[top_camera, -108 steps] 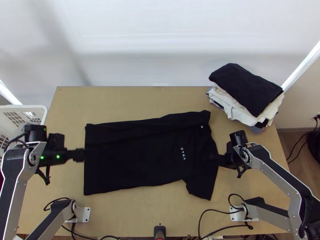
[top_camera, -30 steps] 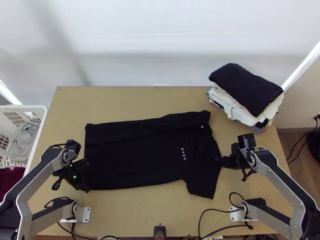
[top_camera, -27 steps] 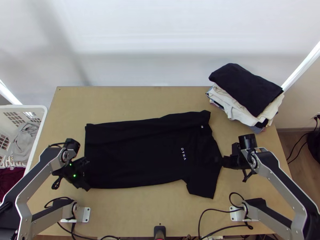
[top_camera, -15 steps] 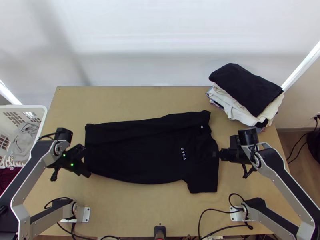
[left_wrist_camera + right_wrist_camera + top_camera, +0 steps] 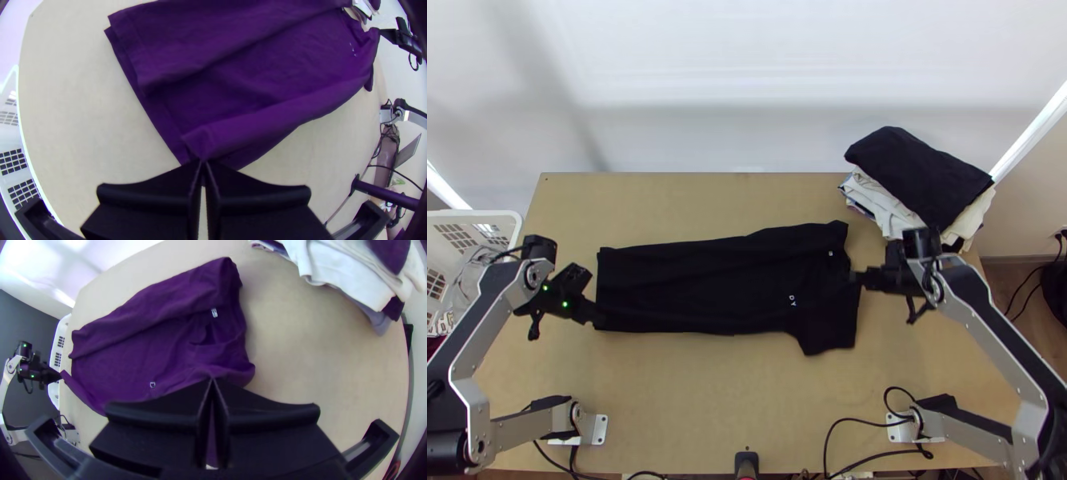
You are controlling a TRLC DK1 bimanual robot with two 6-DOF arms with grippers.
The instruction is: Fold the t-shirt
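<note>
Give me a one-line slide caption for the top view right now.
Two robot arms grip a black t-shirt by its hem and shoulder ends, beside a stack of folded clothes.

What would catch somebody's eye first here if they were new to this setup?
Probably the black t-shirt lying lengthwise across the table, with the left pincer gripping it at the hem end and the right pincer at the collar end. Next, the stack of clothes at the far right, topped with black cloth.
</note>
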